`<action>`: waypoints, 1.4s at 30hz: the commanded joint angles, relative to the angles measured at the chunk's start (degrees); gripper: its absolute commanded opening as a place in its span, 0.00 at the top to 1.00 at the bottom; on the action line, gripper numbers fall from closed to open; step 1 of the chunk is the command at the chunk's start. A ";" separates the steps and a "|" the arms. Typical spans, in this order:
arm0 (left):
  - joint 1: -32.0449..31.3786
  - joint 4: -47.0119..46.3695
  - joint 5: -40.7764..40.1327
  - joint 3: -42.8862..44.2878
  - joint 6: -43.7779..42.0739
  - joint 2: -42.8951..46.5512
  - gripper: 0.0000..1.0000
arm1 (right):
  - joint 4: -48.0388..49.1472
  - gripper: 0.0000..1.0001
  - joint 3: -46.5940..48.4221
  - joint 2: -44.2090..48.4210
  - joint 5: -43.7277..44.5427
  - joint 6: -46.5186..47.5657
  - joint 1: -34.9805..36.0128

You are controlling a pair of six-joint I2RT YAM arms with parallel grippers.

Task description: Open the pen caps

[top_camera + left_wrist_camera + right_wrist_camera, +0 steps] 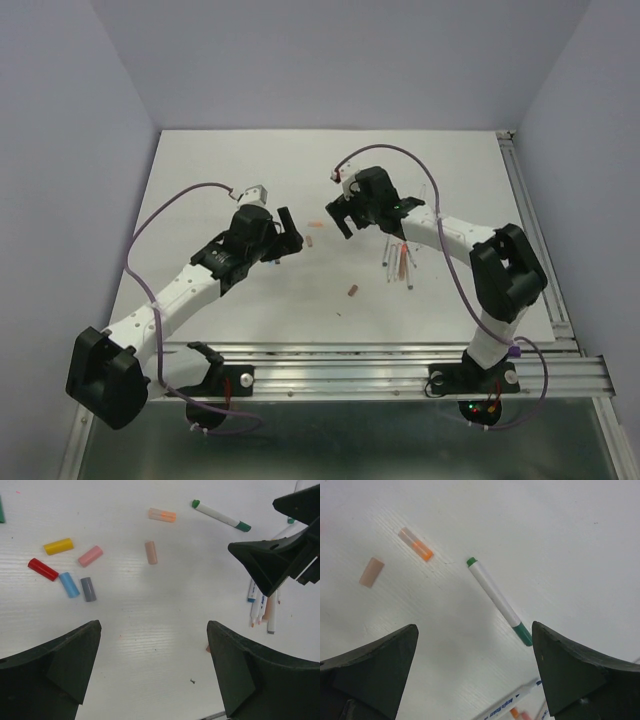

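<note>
Black fingers (65, 670) of the left claw (152, 630) fill the lower corners of the left wrist view. They are spread fully apart with nothing between them. Loose pen caps lie flat on the white worktop (150, 660) beyond the fingers. A yellow cap (58, 546), a pink cap (90, 556), a red cap (42, 569), a blue cap (69, 584) and a grey cap (88, 589) form a cluster at the left of that view, the blue and grey ones just beside each other. A tan cap (151, 552) lies apart from the cluster near the centre, with an orange cap (162, 515) farther out. Right of the orange cap lies a green pen (221, 516), flat, with a green cap on one end. The right claw (474, 627) is likewise spread wide and holds nothing. It hangs over the worktop with the green pen, the orange cap and the tan cap below it. A group of white pen barrels (262, 607) lies at the right, partly behind the right claw. In the top view the two claws face each other over the middle of the worktop, apart, and a brownish cap (352, 291) lies nearer the arm bases.
</note>
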State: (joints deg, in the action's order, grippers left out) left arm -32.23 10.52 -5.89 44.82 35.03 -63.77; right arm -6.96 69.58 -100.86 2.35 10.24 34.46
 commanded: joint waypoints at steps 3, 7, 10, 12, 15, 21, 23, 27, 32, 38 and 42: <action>0.15 -2.00 1.41 -2.01 0.48 2.16 0.01 | -7.36 0.00 13.20 -8.03 -5.07 10.24 -0.97; 0.06 -2.09 1.93 -2.28 0.57 2.16 0.01 | -9.03 0.02 17.07 -12.95 -5.43 10.68 -1.67; 0.15 -2.09 2.11 -2.28 0.57 2.16 0.01 | -9.38 0.03 19.09 -16.28 -5.95 10.68 -2.37; 0.15 -2.09 2.29 -2.37 0.57 2.07 0.01 | -10.87 0.05 21.99 -18.22 -6.83 10.42 -3.43; 0.06 -2.17 2.29 -2.28 0.57 2.07 0.01 | -13.86 0.13 25.60 -21.57 -8.84 10.50 -4.57; 0.15 -2.00 2.11 -1.84 0.57 2.07 0.01 | -12.91 0.27 24.29 -23.86 -8.86 9.98 -4.93; 0.15 -1.74 1.94 -1.93 0.57 2.16 0.01 | -12.99 0.33 24.11 -24.29 -8.42 9.54 -4.93; 0.06 -1.73 1.94 -2.28 0.92 2.51 0.01 | -14.48 0.52 23.59 -25.00 -8.50 8.39 -4.93; 0.15 -1.47 2.20 -2.28 1.01 3.21 0.01 | -14.75 0.71 20.95 -24.39 -10.61 6.12 -4.93; 0.15 -0.95 2.64 -2.72 1.27 5.14 0.01 | -8.78 0.84 15.50 -20.18 -17.81 2.51 -5.01; 0.06 -0.68 3.60 -3.24 1.62 7.42 0.01 | -4.83 0.97 12.96 -15.53 -18.17 -1.96 -4.93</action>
State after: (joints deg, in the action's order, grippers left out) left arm -32.23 10.28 -3.22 42.61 36.36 -59.02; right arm -15.11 85.95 -121.32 -13.21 13.23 29.23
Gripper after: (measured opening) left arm 0.986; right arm 0.209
